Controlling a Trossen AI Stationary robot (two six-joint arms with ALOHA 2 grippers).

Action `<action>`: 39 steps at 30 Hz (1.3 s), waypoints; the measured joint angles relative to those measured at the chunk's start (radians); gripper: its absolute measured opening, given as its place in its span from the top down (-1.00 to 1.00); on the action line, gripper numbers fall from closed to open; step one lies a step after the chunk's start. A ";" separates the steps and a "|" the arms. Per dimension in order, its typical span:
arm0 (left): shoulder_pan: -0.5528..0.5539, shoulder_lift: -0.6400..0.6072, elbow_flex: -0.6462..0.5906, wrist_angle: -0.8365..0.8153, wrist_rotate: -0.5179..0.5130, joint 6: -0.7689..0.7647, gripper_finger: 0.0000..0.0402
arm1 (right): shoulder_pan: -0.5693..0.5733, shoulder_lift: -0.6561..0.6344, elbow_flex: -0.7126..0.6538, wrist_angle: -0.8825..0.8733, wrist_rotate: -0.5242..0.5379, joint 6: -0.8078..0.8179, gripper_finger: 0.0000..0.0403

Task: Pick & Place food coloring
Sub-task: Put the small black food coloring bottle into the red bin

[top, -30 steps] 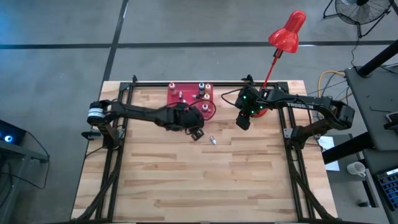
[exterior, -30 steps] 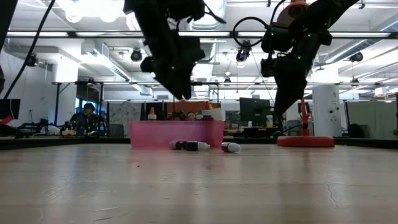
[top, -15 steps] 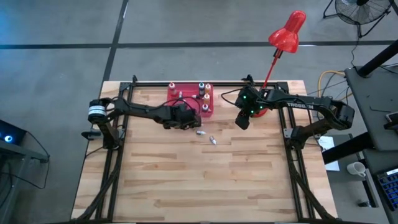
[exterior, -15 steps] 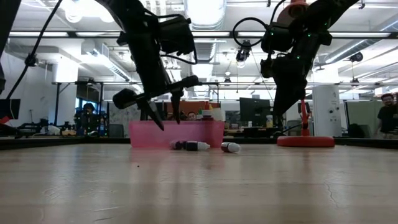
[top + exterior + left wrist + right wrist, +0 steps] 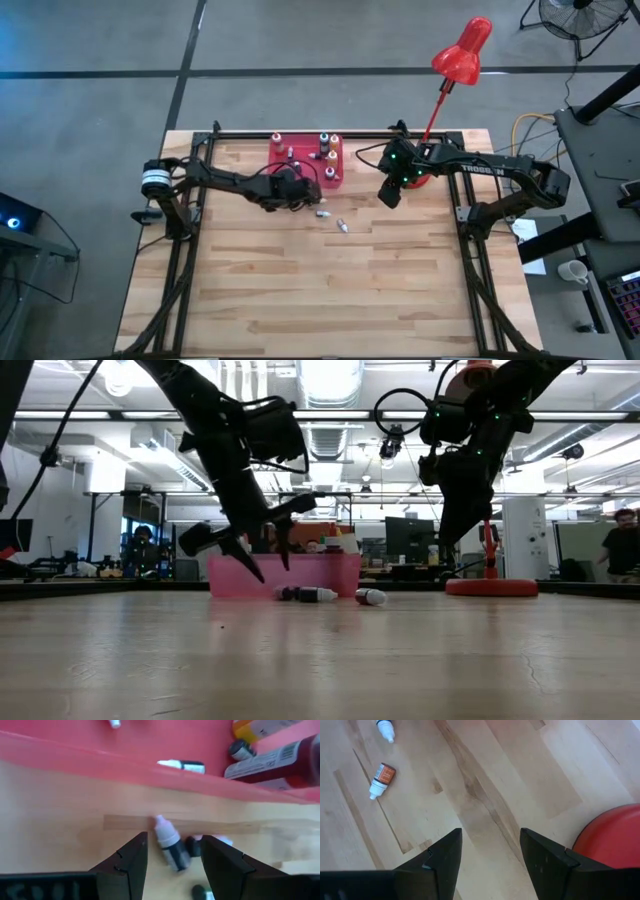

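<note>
Beside tray (image 5: 300,150) | dark bottle (image 5: 170,845) between left gripper's (image 5: 172,851) parted fingers, untouched

Pink-red tray (image 5: 284,158) and red lamp (image 5: 460,60) on wooden table (image 5: 320,290)

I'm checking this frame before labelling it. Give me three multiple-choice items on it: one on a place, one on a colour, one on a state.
1. Where does the red lamp's base stand?
A. beside the right gripper
B. inside the tray
C. at the table's near edge

2. What colour is the tray?
A. blue
B. pink-red
C. white

3. How is the left gripper?
A. shut on a bottle
B. open over a lying bottle
C. out of sight

Answers: 1 A, the high view shows the base right next to that gripper. 2 B, the low view shows it pink-red. 3 B, the left wrist view shows spread fingers with the bottle lying on the wood between them.
</note>
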 joint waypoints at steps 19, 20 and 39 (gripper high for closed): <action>0.013 0.103 0.033 0.014 0.036 -0.015 0.24 | 0.008 0.001 -0.003 -0.012 0.000 0.045 0.04; 0.013 0.105 0.033 0.009 0.041 -0.009 0.26 | 0.007 0.001 -0.003 -0.012 0.000 0.045 0.04; 0.013 0.114 0.044 -0.104 0.067 0.115 0.68 | 0.007 0.001 -0.005 -0.001 0.001 0.029 0.04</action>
